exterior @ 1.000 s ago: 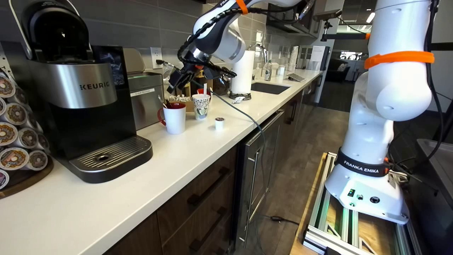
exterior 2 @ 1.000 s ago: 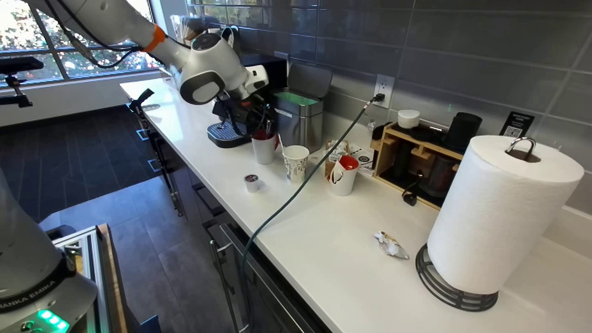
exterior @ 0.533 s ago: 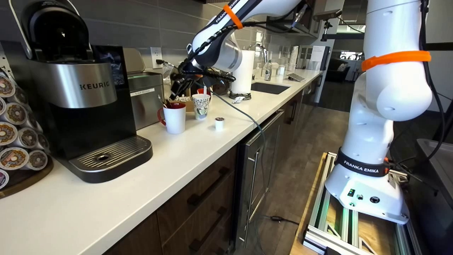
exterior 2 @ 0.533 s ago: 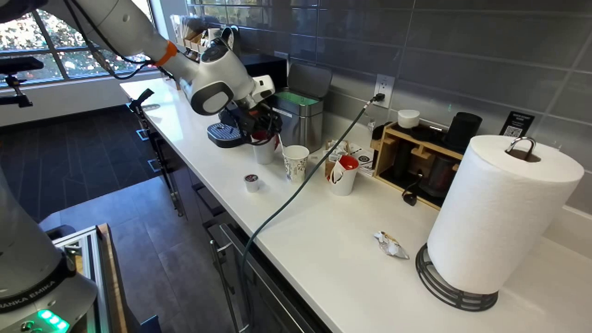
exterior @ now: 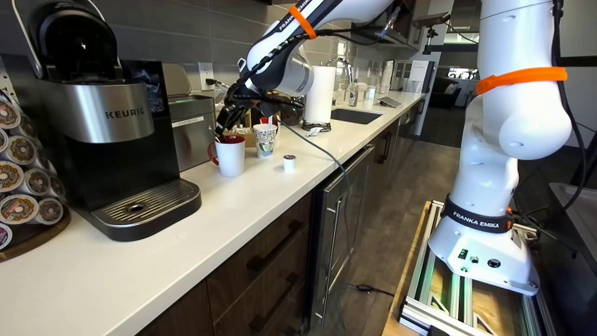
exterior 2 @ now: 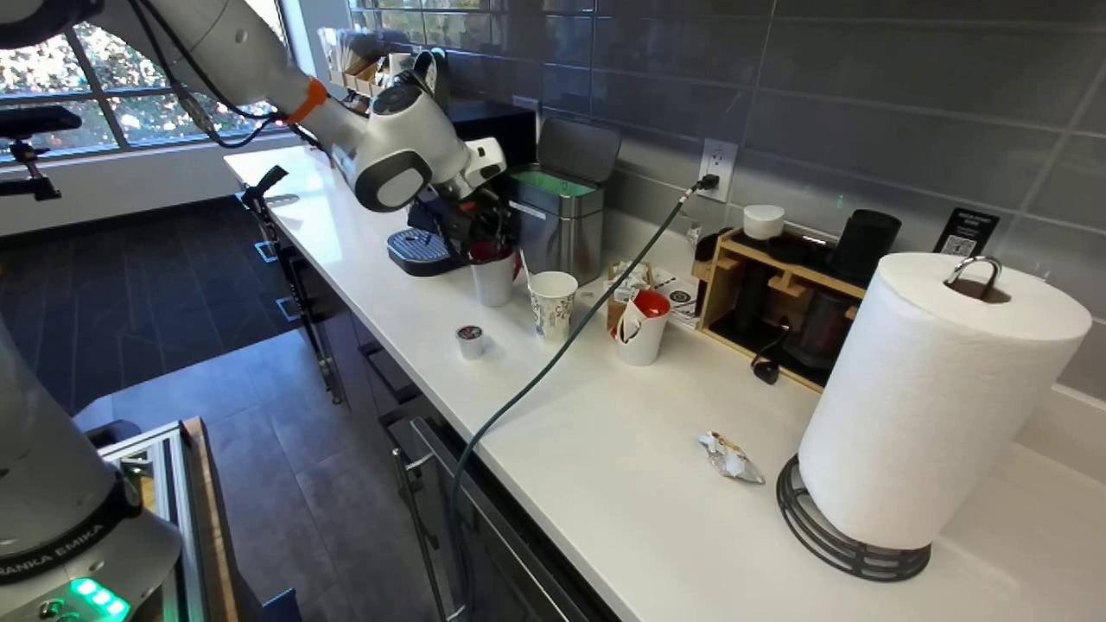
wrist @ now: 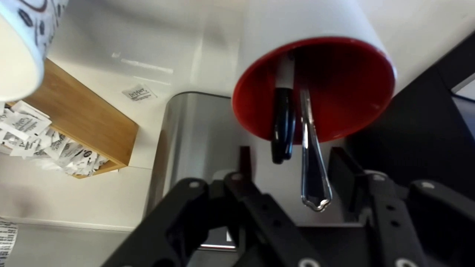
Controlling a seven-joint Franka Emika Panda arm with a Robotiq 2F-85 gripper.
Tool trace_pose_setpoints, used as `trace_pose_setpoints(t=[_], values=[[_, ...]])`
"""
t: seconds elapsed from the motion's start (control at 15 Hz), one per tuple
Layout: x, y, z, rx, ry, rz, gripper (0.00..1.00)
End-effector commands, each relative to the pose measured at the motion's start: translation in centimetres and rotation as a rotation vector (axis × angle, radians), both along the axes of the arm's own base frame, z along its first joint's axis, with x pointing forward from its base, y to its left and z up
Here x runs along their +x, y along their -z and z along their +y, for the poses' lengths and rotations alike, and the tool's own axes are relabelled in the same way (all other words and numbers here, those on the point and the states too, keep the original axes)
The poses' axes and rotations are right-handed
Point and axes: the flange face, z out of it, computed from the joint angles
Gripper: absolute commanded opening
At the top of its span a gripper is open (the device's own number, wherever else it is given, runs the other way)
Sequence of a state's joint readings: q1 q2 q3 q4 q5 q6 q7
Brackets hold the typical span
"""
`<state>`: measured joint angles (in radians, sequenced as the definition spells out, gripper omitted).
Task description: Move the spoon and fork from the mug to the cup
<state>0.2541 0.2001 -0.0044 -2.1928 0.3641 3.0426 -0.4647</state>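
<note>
The white mug with red inside and red handle stands upright on the counter; it also shows in an exterior view and the wrist view. A silver utensil handle and a black clip-topped, pen-like item stick out of it. The utensil's head is hidden inside, so I cannot tell spoon from fork. My gripper is open at the mug's mouth, its fingers on either side of the silver handle and the black item's end. The patterned paper cup stands beside the mug; it also shows in an exterior view.
A coffee machine and a metal bin stand by the mug. A small pod, a red-lined cup and a packet box are near. A green cable crosses the counter. A paper towel roll stands farther along.
The arm has come down to the mug, and the gripper has shifted over it so the fingers are at its mouth. The mug, cup and other counter items have not moved.
</note>
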Motion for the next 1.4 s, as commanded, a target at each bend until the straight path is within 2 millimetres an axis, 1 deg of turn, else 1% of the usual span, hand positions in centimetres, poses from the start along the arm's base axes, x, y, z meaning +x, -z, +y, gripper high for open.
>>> trace_pose_setpoints(t=[0.0, 0.13, 0.2, 0.27, 0.33, 0.4, 0.47, 0.53, 0.6, 0.67, 0.73, 0.8, 0.87, 0.93, 1.0, 1.07, 1.2, 1.33], values=[[0.9, 0.7, 0.4, -0.006, 0.011, -0.024, 0.48], [1.3, 0.7, 0.2, -0.006, 0.021, -0.032, 0.43], [1.5, 0.7, 0.0, -0.005, 0.028, -0.04, 0.36], [1.7, 0.7, -0.2, -0.005, 0.034, -0.045, 0.4], [1.8, 0.7, -0.5, -0.005, 0.042, -0.049, 0.35], [2.0, 0.9, -0.6, -0.005, 0.048, -0.048, 0.33], [2.0, 1.0, -0.7, -0.005, 0.051, -0.043, 0.34], [2.1, 1.2, -0.8, -0.004, 0.055, -0.038, 0.3], [2.1, 1.4, -0.7, -0.004, 0.056, -0.033, 0.32], [2.1, 1.5, -0.8, -0.005, 0.058, -0.028, 0.29], [2.0, 1.6, -0.8, -0.006, 0.062, -0.026, 0.22], [1.9, 1.7, -0.8, -0.004, 0.066, -0.021, 0.1], [1.8, 1.7, -0.7, -0.002, 0.069, -0.016, 0.0], [1.7, 1.7, -0.6, 0.0, 0.072, -0.016, 0.0], [1.6, 1.5, -0.4, 0.004, 0.072, -0.016, 0.02], [1.3, 1.0, 0.0, 0.01, 0.066, -0.023, 0.03], [0.7, 0.0, 1.1, 0.018, 0.042, -0.035, 0.03], [-0.3, -1.5, 2.4, 0.028, 0.009, -0.058, 0.03]])
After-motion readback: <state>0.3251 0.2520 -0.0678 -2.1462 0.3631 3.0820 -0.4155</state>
